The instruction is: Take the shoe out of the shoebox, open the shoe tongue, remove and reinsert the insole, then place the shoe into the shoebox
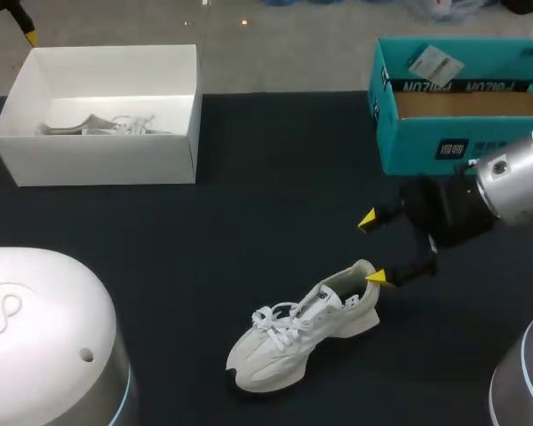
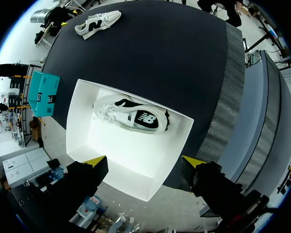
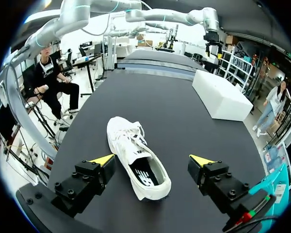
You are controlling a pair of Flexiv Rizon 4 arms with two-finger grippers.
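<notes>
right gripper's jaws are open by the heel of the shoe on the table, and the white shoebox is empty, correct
Not quite. The white shoebox is not empty: the left wrist view shows a second shoe lying in it. The rest holds: the right gripper has its jaws open by the heel of the shoe on the table.

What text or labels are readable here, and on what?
None reads reliably.
Inner wall of teal box: big letters, upside down, partly cut off.
Front label of teal box: too small.
Loose card in teal box: too small.
Side and insole of table shoe: logo marks only, blurred.
Side of boxed shoe: logo mark, no words.
</notes>
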